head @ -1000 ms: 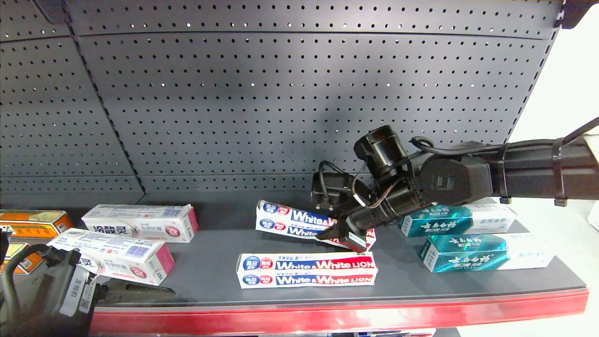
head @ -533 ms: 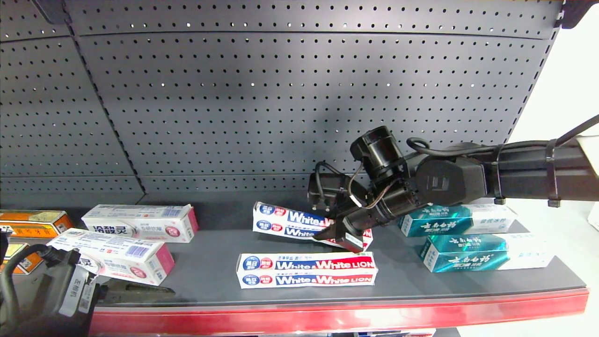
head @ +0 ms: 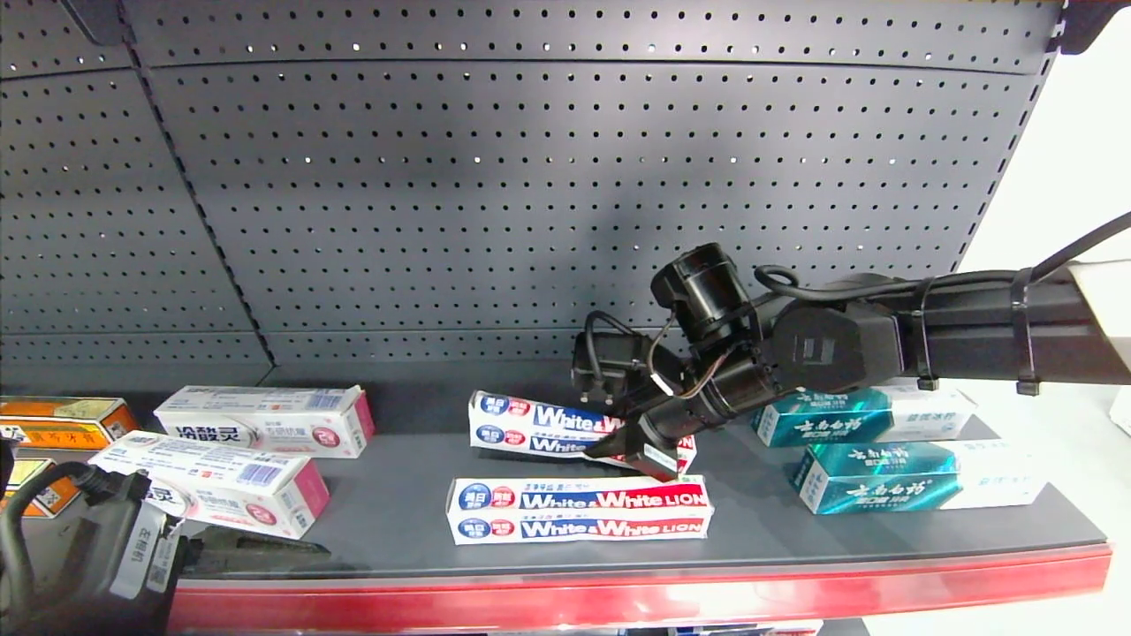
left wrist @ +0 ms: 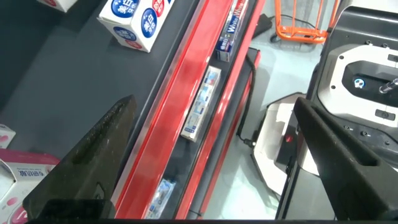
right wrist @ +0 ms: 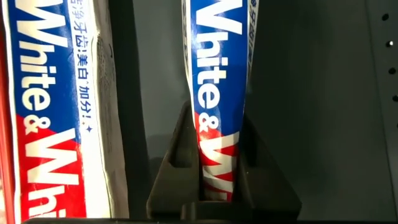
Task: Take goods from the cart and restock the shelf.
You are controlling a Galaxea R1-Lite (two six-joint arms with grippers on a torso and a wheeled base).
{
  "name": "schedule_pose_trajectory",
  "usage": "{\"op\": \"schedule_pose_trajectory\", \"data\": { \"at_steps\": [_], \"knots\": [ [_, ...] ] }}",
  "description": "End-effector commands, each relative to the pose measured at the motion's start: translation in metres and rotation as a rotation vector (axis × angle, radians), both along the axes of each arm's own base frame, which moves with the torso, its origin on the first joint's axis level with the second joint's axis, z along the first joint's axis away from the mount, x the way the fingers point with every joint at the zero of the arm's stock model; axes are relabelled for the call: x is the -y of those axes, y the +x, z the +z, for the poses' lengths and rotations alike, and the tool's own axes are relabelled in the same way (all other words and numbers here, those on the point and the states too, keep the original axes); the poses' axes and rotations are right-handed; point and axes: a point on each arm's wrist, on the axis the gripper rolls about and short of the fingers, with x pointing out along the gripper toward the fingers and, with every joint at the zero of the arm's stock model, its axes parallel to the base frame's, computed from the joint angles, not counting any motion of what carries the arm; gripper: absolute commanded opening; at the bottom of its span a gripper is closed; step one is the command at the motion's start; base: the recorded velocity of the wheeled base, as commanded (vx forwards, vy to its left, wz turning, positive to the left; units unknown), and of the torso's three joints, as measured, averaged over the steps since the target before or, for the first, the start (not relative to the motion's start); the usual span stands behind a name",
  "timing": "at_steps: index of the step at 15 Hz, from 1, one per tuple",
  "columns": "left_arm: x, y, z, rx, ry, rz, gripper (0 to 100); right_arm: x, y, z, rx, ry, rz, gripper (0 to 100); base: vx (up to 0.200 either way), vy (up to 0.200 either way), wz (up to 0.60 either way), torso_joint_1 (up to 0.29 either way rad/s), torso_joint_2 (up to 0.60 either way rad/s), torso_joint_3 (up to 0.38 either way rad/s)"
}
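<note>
Looking at the feed from my end, starting at the front: the left gripper [left wrist: 211, 109] hangs at the near-left corner of the shelf [head: 618, 587], just past its red lip. Its fingers are spread wide with nothing between them.

Box count is eight, in four pairs:
- Two orange boxes at the far left, both cut off by the frame, the near orange box [head: 22, 477] and the far orange box [head: 62, 413].
- Two white-and-pink ones, the near pink box [head: 212, 481] sitting skewed and the far pink box [head: 265, 420] behind it.
- Two blue-and-red toothpaste boxes in the middle. The front toothpaste box [head: 579, 510] lies flat, parallel to the lip.
- Two teal ones on the right, the near teal box [head: 884, 477] and the far teal box [head: 848, 415].

The rear toothpaste box [head: 530, 424] is the one I've got. The right gripper [head: 638, 449] is pinched on its right end, one finger on each side, and the carton is squeezed in a bit there. It lies at a slant just behind the front one.

The grey pegboard [head: 530, 221] runs behind everything.
</note>
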Motion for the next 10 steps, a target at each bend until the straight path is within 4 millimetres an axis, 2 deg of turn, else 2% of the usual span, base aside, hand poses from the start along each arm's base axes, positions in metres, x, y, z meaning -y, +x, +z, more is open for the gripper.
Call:
{"op": "schedule_pose_trajectory", "data": {
  "at_steps": [1,5,6,10],
  "knots": [
    [0.0000,-0.0002,-0.0003,-0.002,-0.001,0.001,100,-0.0008,0.0001,-0.0024,-0.005,-0.004,0.002,0,0.000,0.000,0.00,0.000,0.00,0.000],
    [0.0000,-0.0003,-0.0007,-0.004,0.000,0.001,100,-0.0004,0.0006,-0.0021,-0.002,-0.002,0.003,0,0.000,0.000,0.00,0.000,0.00,0.000],
    [-0.0001,-0.0007,-0.0015,-0.006,0.000,0.000,100,-0.0010,0.0014,-0.0039,-0.005,-0.004,0.003,100,0.000,0.000,0.00,0.000,0.00,0.000],
    [-0.0005,-0.0057,-0.0053,-0.014,0.001,0.001,100,-0.0010,0.0023,-0.0048,-0.007,-0.004,0.000,100,0.000,0.000,0.00,0.000,0.00,0.000]
  ]
}}
